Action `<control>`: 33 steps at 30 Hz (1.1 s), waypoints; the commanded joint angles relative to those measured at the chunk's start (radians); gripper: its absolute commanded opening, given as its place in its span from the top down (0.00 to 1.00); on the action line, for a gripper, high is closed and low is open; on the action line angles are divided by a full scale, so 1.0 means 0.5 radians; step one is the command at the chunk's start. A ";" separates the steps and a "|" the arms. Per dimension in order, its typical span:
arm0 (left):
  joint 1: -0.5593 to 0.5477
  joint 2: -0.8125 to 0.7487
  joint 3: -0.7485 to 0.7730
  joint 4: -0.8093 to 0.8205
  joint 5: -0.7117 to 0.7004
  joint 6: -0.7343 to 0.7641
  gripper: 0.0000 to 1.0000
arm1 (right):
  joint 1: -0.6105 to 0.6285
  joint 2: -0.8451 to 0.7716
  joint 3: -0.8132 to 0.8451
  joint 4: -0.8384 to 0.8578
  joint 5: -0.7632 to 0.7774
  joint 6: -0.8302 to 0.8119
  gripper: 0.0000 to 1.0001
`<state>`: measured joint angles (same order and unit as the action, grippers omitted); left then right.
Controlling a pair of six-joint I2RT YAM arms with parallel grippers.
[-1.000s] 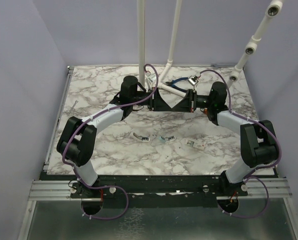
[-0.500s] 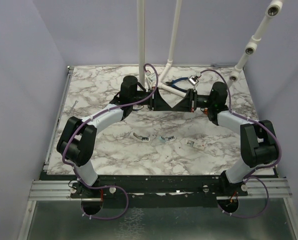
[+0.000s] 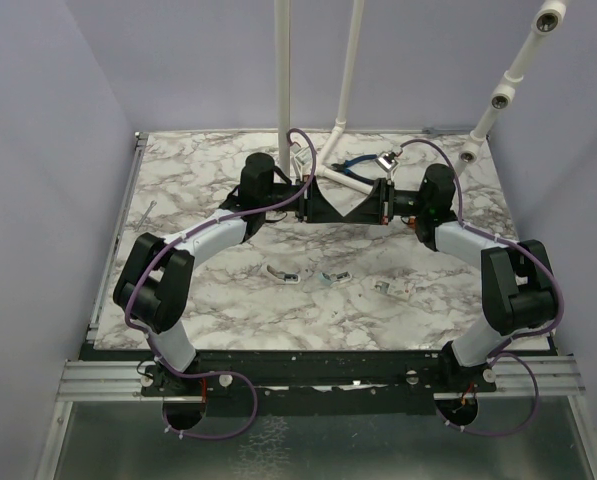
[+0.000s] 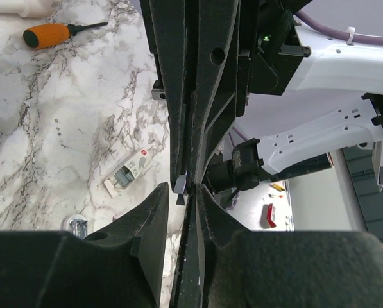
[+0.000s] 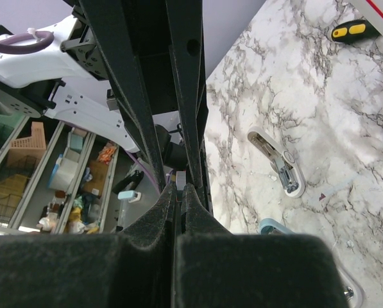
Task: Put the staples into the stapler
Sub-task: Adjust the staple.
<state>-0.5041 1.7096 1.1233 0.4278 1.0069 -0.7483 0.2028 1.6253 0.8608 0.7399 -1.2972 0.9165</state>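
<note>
L claw (image 4: 183, 192) narrow gap, hold unclear; R claw (image 5: 178, 190) shut.

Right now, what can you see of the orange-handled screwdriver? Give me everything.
It shows clearly only in the left wrist view. The orange-handled screwdriver lies flat on the marble table, near the upper left corner of that picture. Its rounded handle looks like plastic, with a dark butt end and a black collar. A thin dark shaft points right in the picture; the tip type is too small to tell. It looks whole, and nothing touches it except the tabletop.
</note>
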 commanded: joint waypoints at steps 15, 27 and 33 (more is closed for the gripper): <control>0.026 -0.068 -0.058 0.107 0.085 -0.028 0.76 | -0.010 0.029 -0.027 0.045 -0.045 0.009 0.98; 0.036 -0.060 -0.071 0.183 0.090 -0.086 0.79 | -0.010 0.032 -0.032 0.024 -0.056 -0.016 0.99; 0.036 -0.060 -0.080 0.196 0.093 -0.090 0.82 | -0.010 0.032 -0.028 0.022 -0.056 -0.017 0.99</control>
<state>-0.4927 1.7092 1.0977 0.4896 1.0290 -0.7856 0.2028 1.6257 0.8608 0.7399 -1.3003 0.9161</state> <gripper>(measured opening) 0.188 0.016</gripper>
